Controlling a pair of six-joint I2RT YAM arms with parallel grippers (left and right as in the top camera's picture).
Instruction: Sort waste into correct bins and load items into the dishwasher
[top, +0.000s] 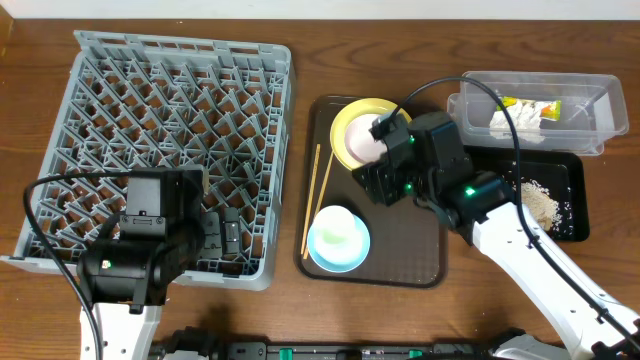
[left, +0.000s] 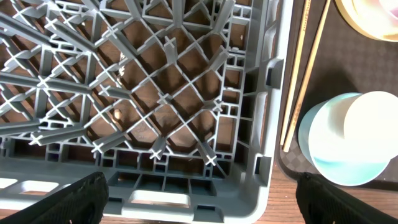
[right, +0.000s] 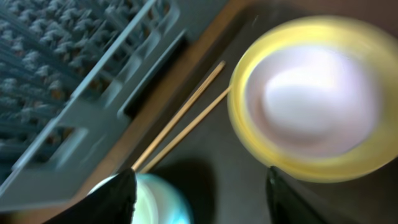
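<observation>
The grey dish rack (top: 170, 130) stands at the left. My left gripper (left: 199, 186) is open and empty over its near right corner. On the brown tray (top: 425, 255) a white bowl (top: 365, 148) sits on the yellow-green plate (top: 345, 118). A white cup (left: 373, 124) sits in the light blue bowl (top: 338, 240), and chopsticks (top: 318, 195) lie along the tray's left edge. My right gripper (right: 199, 180) is open and empty above the tray, between plate and blue bowl. The clear tub (top: 590, 100) holds the wrapper (top: 525, 103) and tissue (top: 505, 122). Crumbs (top: 538, 200) lie in the black tray (top: 575, 175).
The right arm (top: 520, 240) reaches from the near right across the black tray's left end. The left arm's wrist (top: 130, 265) covers the rack's near middle part. The right wrist view is blurred.
</observation>
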